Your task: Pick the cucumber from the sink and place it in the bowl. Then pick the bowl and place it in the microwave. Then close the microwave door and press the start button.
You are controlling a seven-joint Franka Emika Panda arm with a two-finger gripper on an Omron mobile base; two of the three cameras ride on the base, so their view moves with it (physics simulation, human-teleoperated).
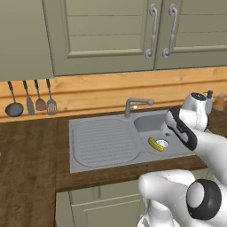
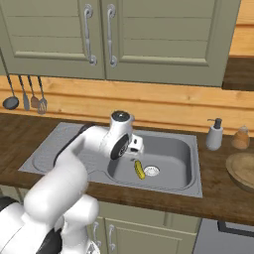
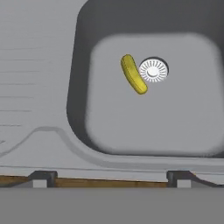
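Note:
The cucumber (image 3: 133,74) (image 1: 155,144) (image 2: 139,169) lies on the floor of the sink basin (image 3: 183,122) (image 2: 173,158), its end right beside the round drain (image 3: 153,70). My gripper (image 3: 111,178) hangs above the basin's near rim, open, with its fingertips (image 3: 42,177) wide apart and nothing between them. It is well clear of the cucumber, which lies ahead of it and slightly right in the hand view. The tan bowl (image 2: 243,171) rests on the counter at the far right, cut off by the frame edge. The microwave and its door are out of view.
A ribbed drainboard (image 1: 104,142) takes up the sink's left half. The grey tap (image 1: 135,104) stands behind the basin. A soap dispenser (image 2: 214,135) and a brown jar (image 2: 240,138) stand at the back right. Utensils (image 1: 31,99) hang on the wall at left. Cabinet doors (image 2: 99,34) are overhead.

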